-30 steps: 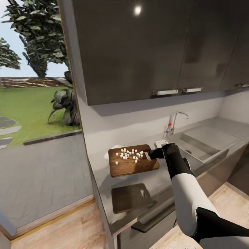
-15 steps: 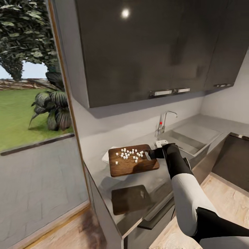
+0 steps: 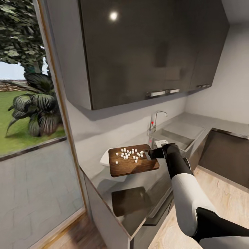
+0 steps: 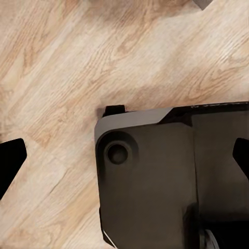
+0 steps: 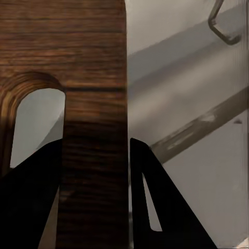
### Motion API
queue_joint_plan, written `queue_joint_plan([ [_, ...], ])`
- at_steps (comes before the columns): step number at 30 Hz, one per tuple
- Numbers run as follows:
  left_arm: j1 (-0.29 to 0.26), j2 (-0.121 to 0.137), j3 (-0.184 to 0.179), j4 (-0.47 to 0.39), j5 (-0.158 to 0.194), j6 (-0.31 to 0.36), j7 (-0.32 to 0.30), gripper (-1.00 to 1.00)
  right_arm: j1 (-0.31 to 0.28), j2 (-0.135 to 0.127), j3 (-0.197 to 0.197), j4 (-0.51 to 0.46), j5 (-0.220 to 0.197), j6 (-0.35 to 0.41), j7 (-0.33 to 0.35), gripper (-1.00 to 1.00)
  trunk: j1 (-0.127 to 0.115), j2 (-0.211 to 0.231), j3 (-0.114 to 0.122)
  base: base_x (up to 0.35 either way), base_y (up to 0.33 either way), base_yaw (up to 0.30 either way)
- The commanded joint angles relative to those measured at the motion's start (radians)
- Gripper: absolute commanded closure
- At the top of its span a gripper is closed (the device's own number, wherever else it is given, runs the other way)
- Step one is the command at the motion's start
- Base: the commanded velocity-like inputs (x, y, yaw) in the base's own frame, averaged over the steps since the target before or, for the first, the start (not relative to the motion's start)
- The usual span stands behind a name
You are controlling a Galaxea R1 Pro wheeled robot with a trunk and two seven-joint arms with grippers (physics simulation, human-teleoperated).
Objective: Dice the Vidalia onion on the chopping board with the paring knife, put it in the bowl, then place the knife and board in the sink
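Head view: the right end effector grips the chopping board at its 3 o'clock edge, held above the grey counter; white onion dice lie on it, bowl at 9 o'clock, sink at 2 o'clock.
Left wrist view: left end effector, fingers spread, over wooden floor.
Right wrist view: fingers clamp the board's handle.

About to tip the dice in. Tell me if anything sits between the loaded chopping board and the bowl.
Nothing visible does. The right gripper holds the chopping board above the countertop; the white bowl lies just beyond the board's far edge, partly hidden beneath it.
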Motion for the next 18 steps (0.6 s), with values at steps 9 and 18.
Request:
queue_joint_plan([
  [9,-0.001,-0.001,-0.009,0.004,0.009,-0.007,0.0,-1.0,-0.001,0.002,-0.005,-0.001,0.01,0.001,0.009,1.0,0.0,-0.001,0.007,0.0,0.281,-0.261],
  [18,-0.001,-0.001,-0.009,0.004,0.009,-0.007,0.0,-1.0,-0.001,0.002,-0.005,-0.001,0.01,0.001,0.008,1.0,0.0,-0.001,0.015,0.027,0.168,-0.258],
])
